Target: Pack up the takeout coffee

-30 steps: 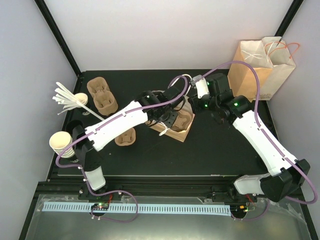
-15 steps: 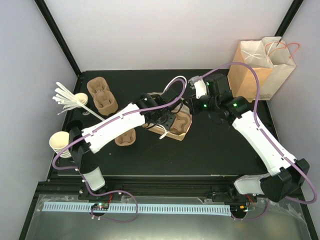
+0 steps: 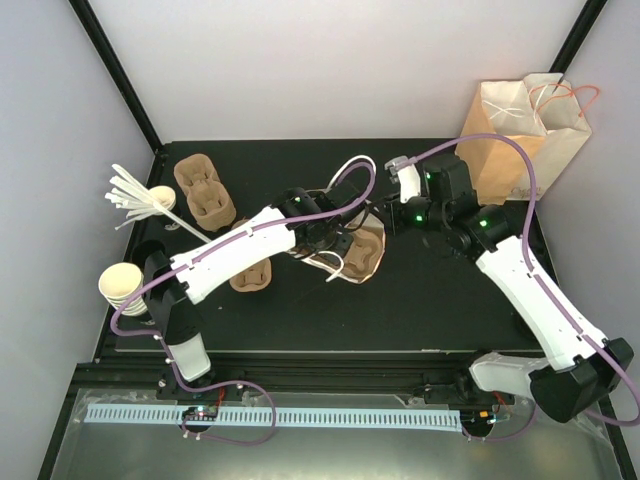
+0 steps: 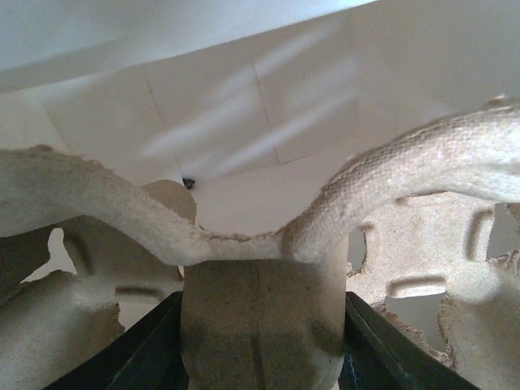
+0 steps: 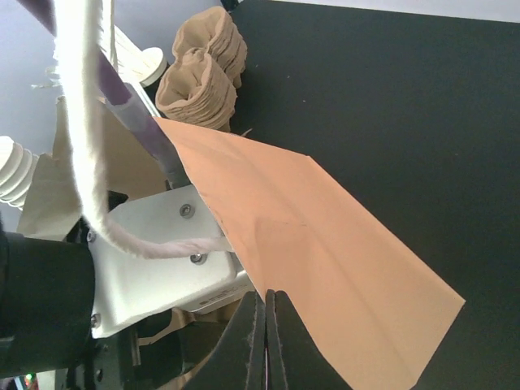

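Observation:
The takeout coffee does not show in any view. A brown paper bag (image 3: 368,262) stands open in the middle of the table. My right gripper (image 3: 386,216) is shut on the edge of this bag (image 5: 325,236), its jaws (image 5: 266,296) pressed flat on the paper. The bag's white cord handle (image 5: 81,122) loops past the left arm. My left gripper (image 3: 335,245) is at the bag's mouth. In the left wrist view its black fingers (image 4: 154,345) clamp the middle post of a pulp cup carrier (image 4: 406,187), with the pale inside of the bag beyond.
A second paper bag (image 3: 520,135) stands upright at the back right. Stacked pulp carriers (image 3: 205,195) and one single carrier (image 3: 250,275) lie to the left. Stirrers in a cup (image 3: 135,195) and a stack of cream cups (image 3: 120,285) sit at the left edge.
My right arm has moved a little with the bag's edge, and the bag has shifted. The left gripper has stayed at the bag's mouth with the carrier.

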Controlling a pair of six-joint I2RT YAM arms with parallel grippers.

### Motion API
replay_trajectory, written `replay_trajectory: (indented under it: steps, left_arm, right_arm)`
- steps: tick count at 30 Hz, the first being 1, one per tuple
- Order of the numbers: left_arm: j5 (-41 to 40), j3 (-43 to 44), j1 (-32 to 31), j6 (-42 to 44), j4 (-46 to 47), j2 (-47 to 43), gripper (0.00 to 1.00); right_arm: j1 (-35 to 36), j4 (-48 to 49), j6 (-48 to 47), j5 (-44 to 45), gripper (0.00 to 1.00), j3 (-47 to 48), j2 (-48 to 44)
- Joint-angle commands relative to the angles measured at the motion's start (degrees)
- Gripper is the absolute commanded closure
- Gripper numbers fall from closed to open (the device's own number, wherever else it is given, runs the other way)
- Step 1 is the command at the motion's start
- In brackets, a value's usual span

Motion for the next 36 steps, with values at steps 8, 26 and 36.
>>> replay_trajectory:
  steps: [8, 26, 36]
  left_arm:
    - [2.8, 2.5, 0.1, 0.0, -4.3, 2.9, 0.52]
    - [5.6, 2.0, 0.3, 0.6, -4.0, 3.6, 0.52]
    - [4.3, 1.7, 0.4, -0.5, -2.8, 2.9, 0.52]
  right_arm:
    - [1.9, -0.7, 14.3, -3.6, 0.99, -3.0, -6.8]
    - [3.3, -10.7, 7.5, 10.8, 0.6, -6.0, -16.1]
    - [12.6, -4.8, 18.8, -1.1, 0.5, -7.5, -17.7]
